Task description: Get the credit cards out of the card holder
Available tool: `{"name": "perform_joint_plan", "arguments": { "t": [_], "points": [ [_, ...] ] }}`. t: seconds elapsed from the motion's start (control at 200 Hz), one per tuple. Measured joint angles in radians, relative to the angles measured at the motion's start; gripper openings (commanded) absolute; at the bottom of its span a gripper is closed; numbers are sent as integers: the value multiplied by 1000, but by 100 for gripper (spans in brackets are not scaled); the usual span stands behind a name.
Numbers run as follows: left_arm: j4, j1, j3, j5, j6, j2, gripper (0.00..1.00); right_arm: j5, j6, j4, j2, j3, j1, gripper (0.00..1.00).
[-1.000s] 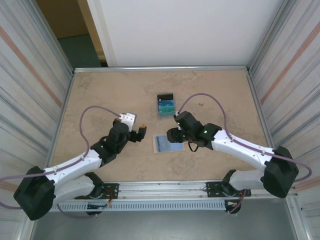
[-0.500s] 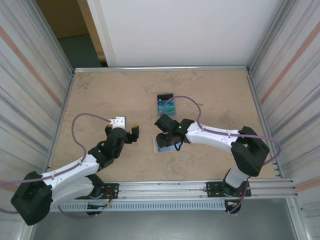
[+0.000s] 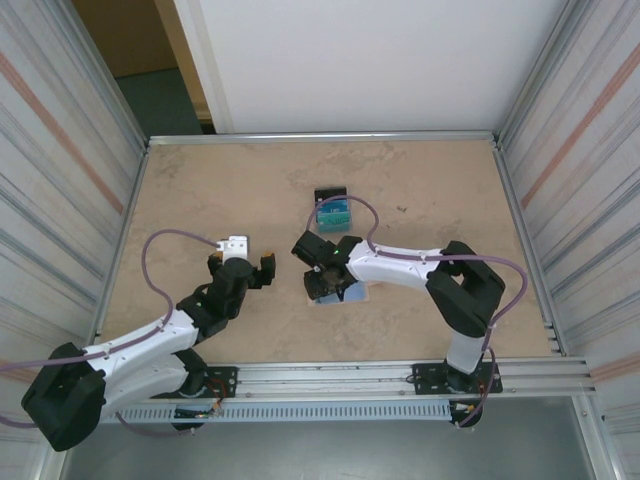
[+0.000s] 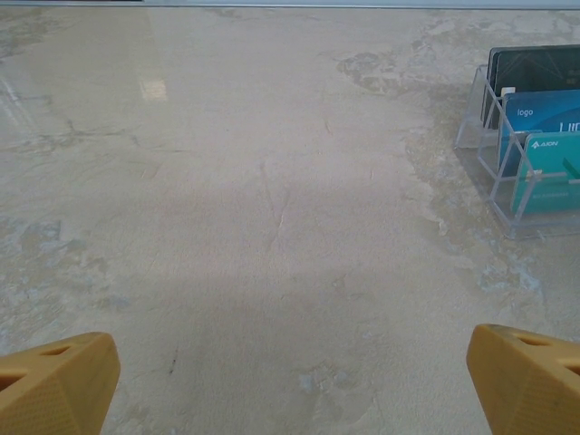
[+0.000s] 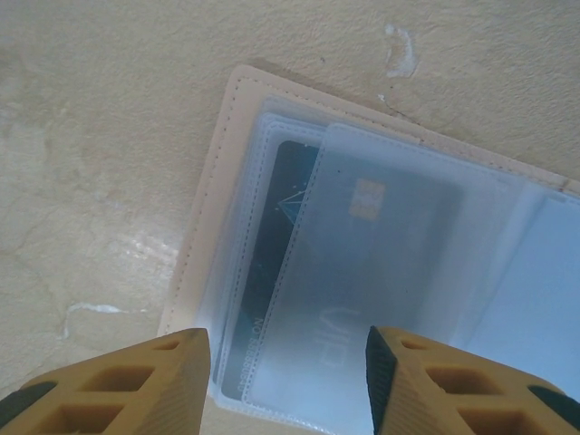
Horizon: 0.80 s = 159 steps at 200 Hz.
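Note:
The tan card holder [image 5: 213,181] lies open on the table, its clear sleeves facing up. One sleeve holds a dark credit card [image 5: 272,245], and a frosted clear sleeve overlaps it, the card's gold chip showing through. My right gripper [image 5: 285,381] hovers open just above the sleeves, one finger to each side, gripping nothing. From above, the right gripper [image 3: 325,280] covers the left part of the card holder [image 3: 352,293]. My left gripper [image 3: 240,265] stands open over bare table to the left, its fingertips [image 4: 54,385] wide apart.
A clear acrylic stand [image 3: 332,212] with black, blue and teal cards stands behind the card holder, at the right edge [image 4: 507,181] of the left wrist view. Metal walls close in the table on both sides.
My right gripper has swung left from the card holder's right side to above its left part. The left gripper has drawn back to the left.

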Motion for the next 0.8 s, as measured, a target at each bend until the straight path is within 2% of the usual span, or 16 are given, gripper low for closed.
{"name": "perform_joint_plan", "arguments": {
  "t": [0.591, 0.797],
  "points": [
    [0, 0, 0, 1, -1, 13, 99, -4, 1, -11, 36, 0, -2, 36],
    [-17, 0, 5, 0, 3, 15, 99, 0, 1, -11, 43, -1, -4, 36]
  ]
}}
